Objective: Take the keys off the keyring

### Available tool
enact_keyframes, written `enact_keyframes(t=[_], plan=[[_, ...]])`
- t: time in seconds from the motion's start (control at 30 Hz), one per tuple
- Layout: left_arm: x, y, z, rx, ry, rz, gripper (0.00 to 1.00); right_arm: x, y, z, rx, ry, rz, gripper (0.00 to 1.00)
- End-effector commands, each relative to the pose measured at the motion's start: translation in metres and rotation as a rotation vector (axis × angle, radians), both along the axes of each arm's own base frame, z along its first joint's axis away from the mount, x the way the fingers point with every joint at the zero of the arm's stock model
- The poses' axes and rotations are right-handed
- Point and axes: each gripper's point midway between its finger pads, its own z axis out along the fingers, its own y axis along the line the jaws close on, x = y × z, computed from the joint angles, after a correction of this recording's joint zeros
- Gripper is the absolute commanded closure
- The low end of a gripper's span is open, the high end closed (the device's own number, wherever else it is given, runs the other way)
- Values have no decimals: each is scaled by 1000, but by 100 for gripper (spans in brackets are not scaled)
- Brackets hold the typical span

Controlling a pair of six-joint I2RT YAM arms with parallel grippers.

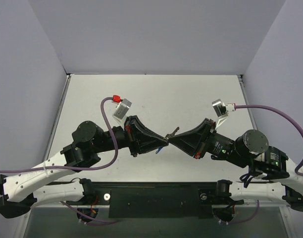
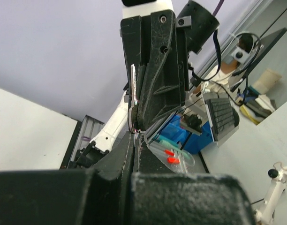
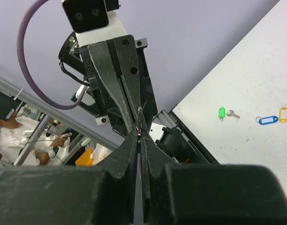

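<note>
Above the white worktop (image 1: 156, 96), the left hand (image 1: 163, 144) and right hand (image 1: 171, 139) meet tip to tip, both pinching the thin metal keyring (image 2: 130, 118). Its flat silvery key (image 2: 132, 89) lies lengthwise along the right fingers (image 2: 157, 70), pointing away from the left hand.

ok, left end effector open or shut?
Shut. In the left wrist view the left end effector has its jaws pressed together, tip to tip with the right end effector. What it pinches: the thin metal keyring.
</note>
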Motion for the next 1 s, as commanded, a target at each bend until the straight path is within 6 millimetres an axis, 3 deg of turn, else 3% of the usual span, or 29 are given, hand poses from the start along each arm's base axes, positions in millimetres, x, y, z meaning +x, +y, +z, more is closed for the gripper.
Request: enact_keyframes(t=[0.0,0.03,0.33,0.9,0.97], plan=[[-28,1,-4,121,-93,-134,100,-3,11,5,-11,-25,36,100],[-28,-1,-14,166,-82,-152,100,-4,13,4,-15,-23,47,100],[-37,-7,-16,291,-115,-236,100,-6,17,-3,-35,-5,60,100],[-21,10,7,124,-65,-73,100,0,22,-5,-3,19,33,100],[-18,10,8,118,-56,-55,96,1,20,-5,-3,19,27,100]])
